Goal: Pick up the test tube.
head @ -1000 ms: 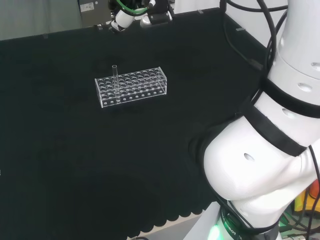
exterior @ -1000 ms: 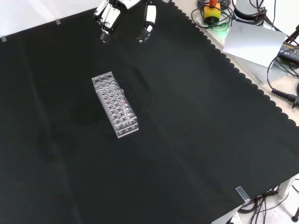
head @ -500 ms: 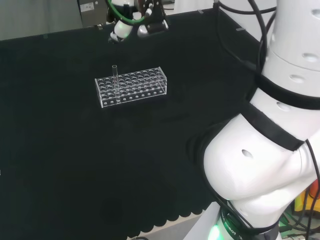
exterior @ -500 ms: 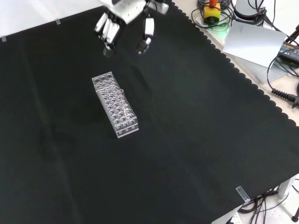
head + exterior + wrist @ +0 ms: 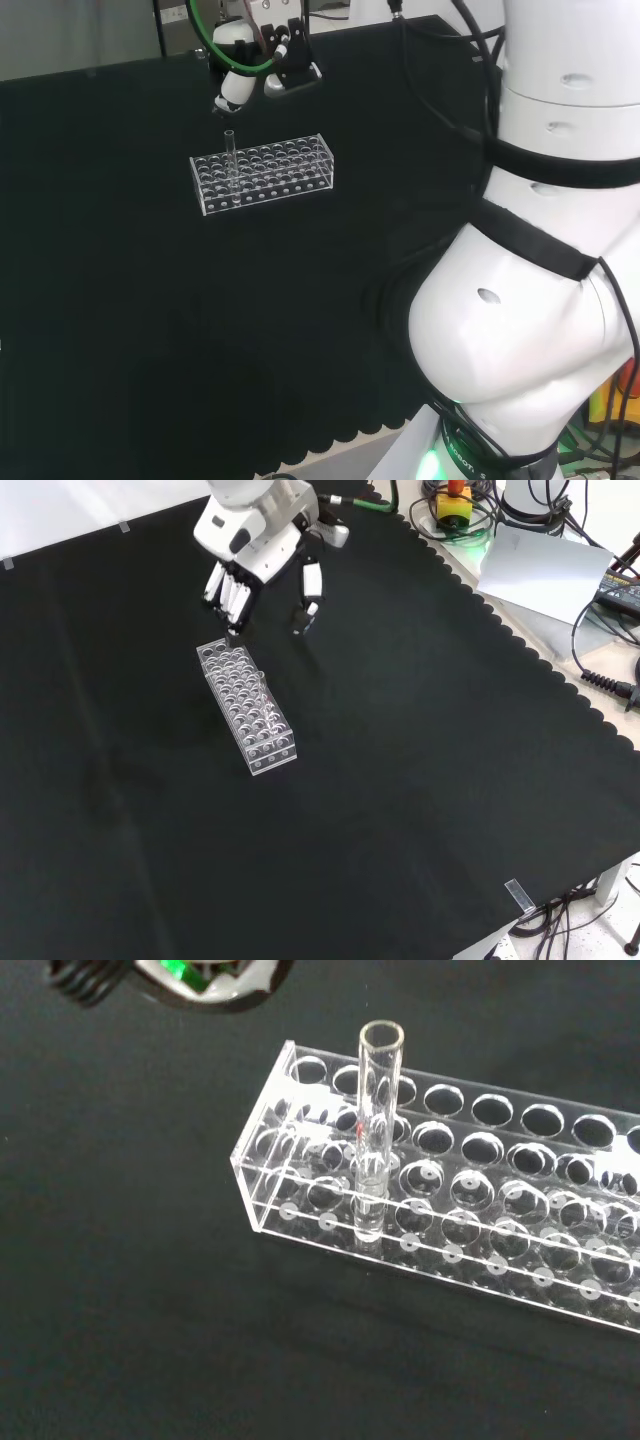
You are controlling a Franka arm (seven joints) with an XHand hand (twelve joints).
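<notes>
While the hand (image 5: 262, 542) hangs high above a long side of the clear rack (image 5: 247, 707), near one end, nothing is in its grasp; the fingers (image 5: 228, 595) and thumb point down, relaxed and spread apart, released. The test tube (image 5: 229, 158) stands upright in a hole near the rack end closest to the hand, in an outer row; its open mouth rises well above the top plate, below and just ahead of the fingertips in the head view; in the wrist view it reads as clear and, as far as I can judge, empty.

Risks, as judgement: the tube is clear and slender, so the fingers could close beside it instead of round it; a descent slightly off line could strike the rack's end wall or top plate and shift or tip the light rack; a pull not in line with the hole could bind the tube and lift the rack with it; smooth glass could slip between the fingertips.

Markings: none legible on tube, rack or hand.
</notes>
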